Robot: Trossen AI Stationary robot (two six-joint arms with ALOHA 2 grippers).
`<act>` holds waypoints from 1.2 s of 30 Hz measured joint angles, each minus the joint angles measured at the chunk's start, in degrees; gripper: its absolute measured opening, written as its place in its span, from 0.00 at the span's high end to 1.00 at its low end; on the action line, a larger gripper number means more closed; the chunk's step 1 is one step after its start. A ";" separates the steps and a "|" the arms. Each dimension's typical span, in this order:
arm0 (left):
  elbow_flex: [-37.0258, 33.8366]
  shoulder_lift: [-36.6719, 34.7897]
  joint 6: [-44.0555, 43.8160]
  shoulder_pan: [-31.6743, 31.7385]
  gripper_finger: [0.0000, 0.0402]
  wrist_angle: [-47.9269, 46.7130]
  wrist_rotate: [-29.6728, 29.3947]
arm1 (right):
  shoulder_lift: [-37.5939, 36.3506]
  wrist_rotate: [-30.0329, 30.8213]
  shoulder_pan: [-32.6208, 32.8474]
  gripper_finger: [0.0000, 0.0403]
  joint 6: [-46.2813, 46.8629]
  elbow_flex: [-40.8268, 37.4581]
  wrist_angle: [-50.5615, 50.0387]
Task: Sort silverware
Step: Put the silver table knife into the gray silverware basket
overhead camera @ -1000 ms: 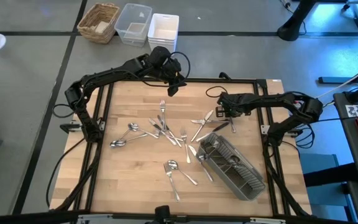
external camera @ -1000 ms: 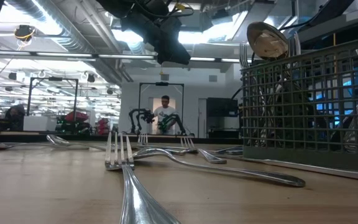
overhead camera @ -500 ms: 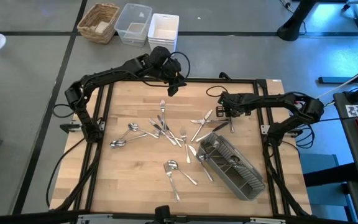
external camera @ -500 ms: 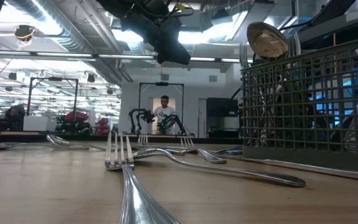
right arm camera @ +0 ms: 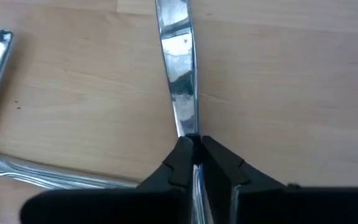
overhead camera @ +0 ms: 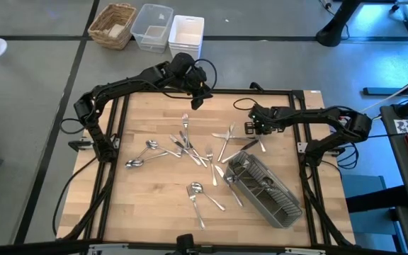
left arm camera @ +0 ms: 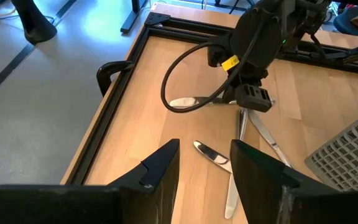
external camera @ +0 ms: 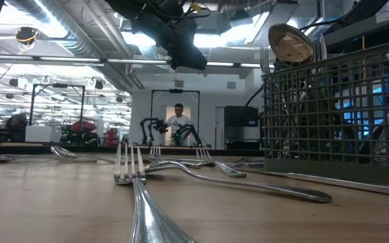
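Right tool [right arm camera: 193, 149] pinching knife [right arm camera: 179, 68] on table [right arm camera: 291, 81], left tool [left arm camera: 205, 163] open

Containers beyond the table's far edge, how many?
3, in a row: a wicker basket, a clear tub beside it, then a white tub. None seem hidden.

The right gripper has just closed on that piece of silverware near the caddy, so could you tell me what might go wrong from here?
1. The right gripper pinches the utensil by a narrow part only, with most of its length beyond the fingertips; it could swivel or slip when lifted.
2. Other silverware lies close beside it, so a lift may drag or nudge those pieces.
3. The caddy stands diagonally on the table, so a drop-in may miss.
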 joint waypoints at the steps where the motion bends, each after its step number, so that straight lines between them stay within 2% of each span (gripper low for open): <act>1: 0.00 0.00 -0.01 0.00 0.66 -0.02 0.00 | 0.00 0.10 0.00 0.95 0.00 0.00 -0.08; 7: 0.00 0.00 -0.01 0.00 0.66 -0.04 0.00 | -0.04 1.04 0.00 0.99 -0.13 0.09 -0.32; 18: 0.00 0.00 0.01 0.00 0.66 -0.04 0.00 | -0.09 -0.04 -0.07 0.96 -0.31 0.11 -0.19; 21: 0.00 0.00 0.01 -0.02 0.66 -0.04 0.00 | -0.09 0.15 -0.07 0.95 -3.05 0.11 -0.14; 25: 0.00 0.00 -0.01 -0.02 0.66 -0.04 0.00 | -0.11 -1.01 -0.07 0.88 -4.43 0.15 -0.14; 29: 0.00 0.02 0.01 -0.02 0.66 -0.02 0.00 | -0.11 -2.99 -0.07 0.76 -4.43 0.15 -0.31; 33: 0.00 0.02 0.01 -0.02 0.66 -0.02 0.00 | -0.02 -0.42 -0.07 0.66 -4.38 0.14 -0.23; 36: 0.00 0.02 -0.02 -0.02 0.66 -0.02 0.00 | -0.02 1.06 -0.07 0.62 -4.44 -0.63 0.50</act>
